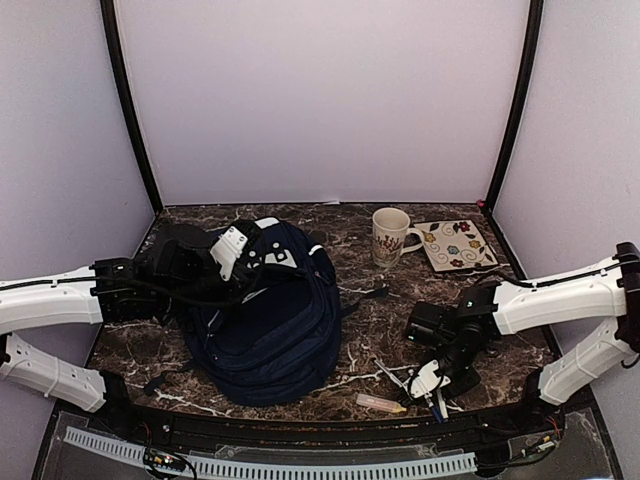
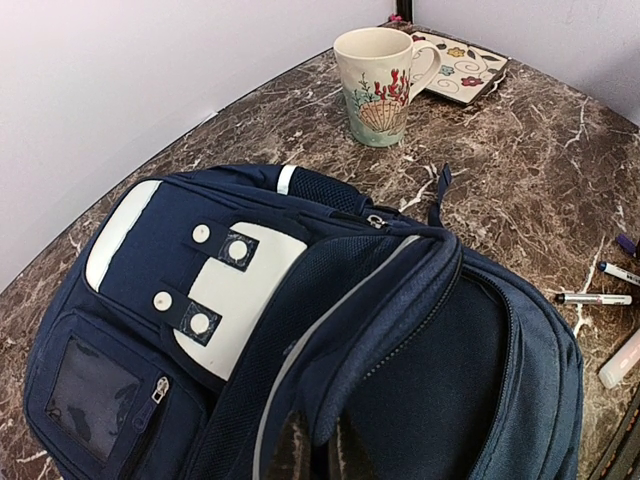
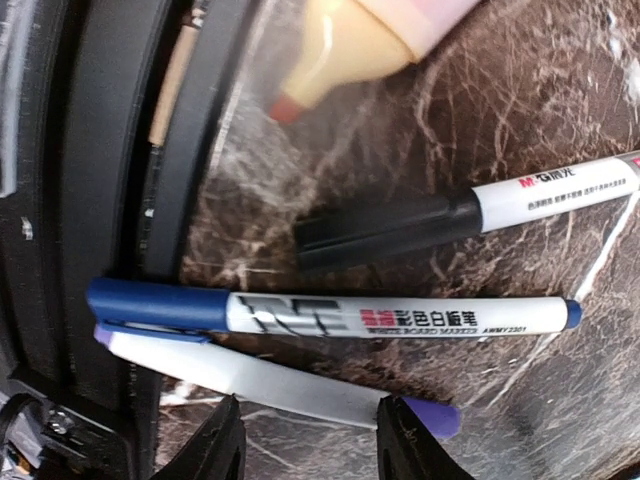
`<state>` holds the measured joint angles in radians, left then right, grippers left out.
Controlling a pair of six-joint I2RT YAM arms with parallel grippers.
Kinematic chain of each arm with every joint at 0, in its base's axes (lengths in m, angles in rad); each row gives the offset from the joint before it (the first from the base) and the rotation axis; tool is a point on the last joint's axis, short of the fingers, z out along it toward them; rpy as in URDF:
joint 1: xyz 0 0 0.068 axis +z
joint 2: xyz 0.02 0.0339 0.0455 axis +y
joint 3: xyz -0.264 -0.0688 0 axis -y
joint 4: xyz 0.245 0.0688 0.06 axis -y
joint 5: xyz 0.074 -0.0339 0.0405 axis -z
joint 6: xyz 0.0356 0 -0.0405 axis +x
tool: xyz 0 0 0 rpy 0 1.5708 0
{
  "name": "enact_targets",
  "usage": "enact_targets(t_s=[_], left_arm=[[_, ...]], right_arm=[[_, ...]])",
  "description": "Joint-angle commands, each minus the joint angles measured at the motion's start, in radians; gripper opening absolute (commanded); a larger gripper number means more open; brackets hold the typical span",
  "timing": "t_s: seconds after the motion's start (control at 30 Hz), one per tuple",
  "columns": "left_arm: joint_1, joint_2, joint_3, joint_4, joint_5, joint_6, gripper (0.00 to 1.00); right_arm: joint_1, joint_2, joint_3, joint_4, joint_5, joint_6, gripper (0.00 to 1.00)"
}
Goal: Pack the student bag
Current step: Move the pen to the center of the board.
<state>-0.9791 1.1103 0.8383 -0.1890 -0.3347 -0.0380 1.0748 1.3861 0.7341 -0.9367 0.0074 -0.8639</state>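
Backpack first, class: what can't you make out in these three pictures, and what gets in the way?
- Inside the backpack: left wrist view, its own fabric folds over the opening; top view, the left arm covers it.
- Highlighter: right wrist view, blurred, cut off by the top edge.
- Black-capped marker: right wrist view, runs off the right edge.
- Mug print: top view, too small.

The student bag [image 2: 470, 380] is made of matt navy woven cloth, with smooth pale-grey patches [image 2: 245, 300] and a metal zip pull [image 2: 157, 392]. The tabletop [image 2: 520, 170] is finished like polished dark marble, veined white. The mug [image 2: 378, 85] is glazed and glossy; the whiteboard marker [image 3: 400, 317] is cased in smooth plastic.
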Motion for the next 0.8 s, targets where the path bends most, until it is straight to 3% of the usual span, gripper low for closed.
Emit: enact_targets(t_s=[0.0,0.4,0.77], left_arm=[[0.011,-0.040,0.002,0.063,-0.038,-0.019,0.00],[0.011,-0.047,-0.004,0.056,-0.044,-0.019,0.00],[0.012,-0.054,-0.013,0.060,-0.035,-0.023,0.00]], right_arm=[[0.008,0.022,-0.016,0.068,0.039,-0.015,0.45],[-0.004,0.056,-0.027,0.143,0.051,-0.003,0.41],[-0.140,0.134,0.023,0.160,-0.005,-0.006,0.33]])
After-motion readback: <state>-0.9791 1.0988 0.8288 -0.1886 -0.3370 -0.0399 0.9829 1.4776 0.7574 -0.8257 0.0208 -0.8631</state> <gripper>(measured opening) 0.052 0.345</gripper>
